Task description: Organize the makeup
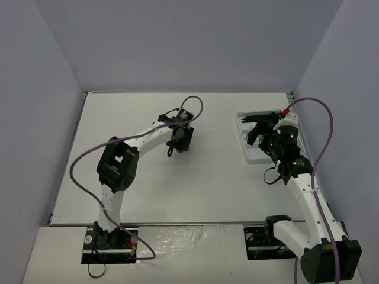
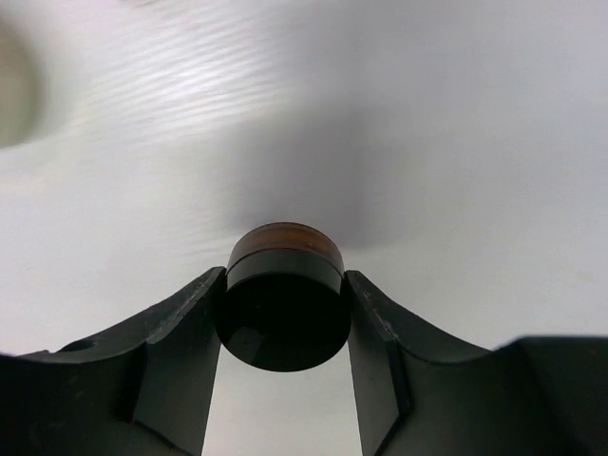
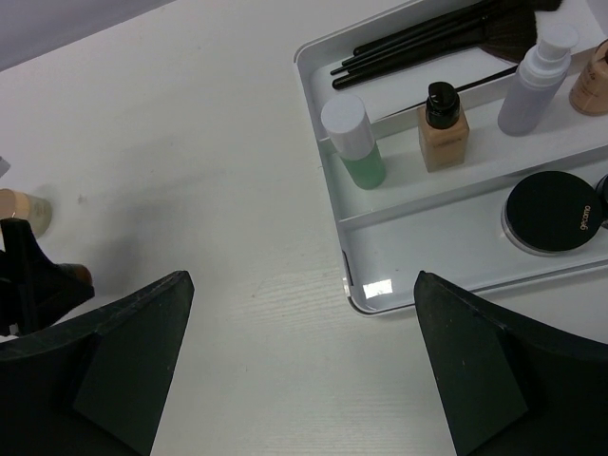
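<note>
Jar (image 2: 285, 309), black lid, amber base: left-wrist view, my left gripper (image 2: 285, 285) is clamped on its sides, above the table (image 2: 427, 114). Right-wrist view: right gripper (image 3: 299, 280) fingers wide apart, nothing between; tray (image 3: 418, 252) holds brushes (image 3: 427, 43), green bottle (image 3: 356, 152), tan bottle (image 3: 443, 133), black jar (image 3: 554, 211). Top view: left gripper mid-table, right gripper over tray, far right.

A white counter (image 1: 195, 195) with faint wood grain lies boxed in by plain pale-lilac panels: back wall (image 1: 189, 41), left wall (image 1: 29, 118), right wall (image 1: 349, 65); light is soft and even, casting blurred shadows on the counter.
</note>
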Available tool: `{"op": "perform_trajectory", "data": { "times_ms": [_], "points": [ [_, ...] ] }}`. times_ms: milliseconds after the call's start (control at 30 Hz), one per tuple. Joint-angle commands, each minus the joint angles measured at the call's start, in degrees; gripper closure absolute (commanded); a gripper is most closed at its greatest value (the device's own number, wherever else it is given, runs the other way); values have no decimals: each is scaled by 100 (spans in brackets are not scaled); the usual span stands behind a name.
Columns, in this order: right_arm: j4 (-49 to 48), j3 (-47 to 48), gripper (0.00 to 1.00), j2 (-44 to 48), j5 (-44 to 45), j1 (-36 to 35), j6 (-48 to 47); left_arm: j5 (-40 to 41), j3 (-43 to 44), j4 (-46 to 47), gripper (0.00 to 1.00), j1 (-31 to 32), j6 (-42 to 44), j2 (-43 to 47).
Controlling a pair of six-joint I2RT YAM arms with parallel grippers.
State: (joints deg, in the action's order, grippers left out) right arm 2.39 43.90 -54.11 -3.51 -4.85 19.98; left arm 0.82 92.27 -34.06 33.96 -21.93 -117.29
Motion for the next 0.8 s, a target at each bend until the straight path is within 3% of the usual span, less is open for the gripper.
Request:
{"op": "perform_trajectory", "data": {
  "times_ms": [0, 300, 467, 533, 600, 767],
  "points": [
    [-294, 75, 0, 100, -51, -150, -194, -214, 767, -72, 90, 805, -46, -68],
    [-292, 84, 0, 178, -46, -307, -348, -300, 1144, -64, 89, 1664, 131, -610],
    [-292, 53, 0, 203, -1, -399, -407, -231, 978, 32, 76, 1790, 95, -641],
    [-292, 49, 0, 192, -1, -418, -420, -210, 889, 60, 61, 1798, 55, -597],
    [-283, 62, 0, 190, -7, -440, -452, -181, 792, 92, 36, 1798, 23, -527],
    [-275, 140, 0, 157, -16, -512, -564, 23, 659, 168, 13, 1798, -20, -204]
  ]
}}
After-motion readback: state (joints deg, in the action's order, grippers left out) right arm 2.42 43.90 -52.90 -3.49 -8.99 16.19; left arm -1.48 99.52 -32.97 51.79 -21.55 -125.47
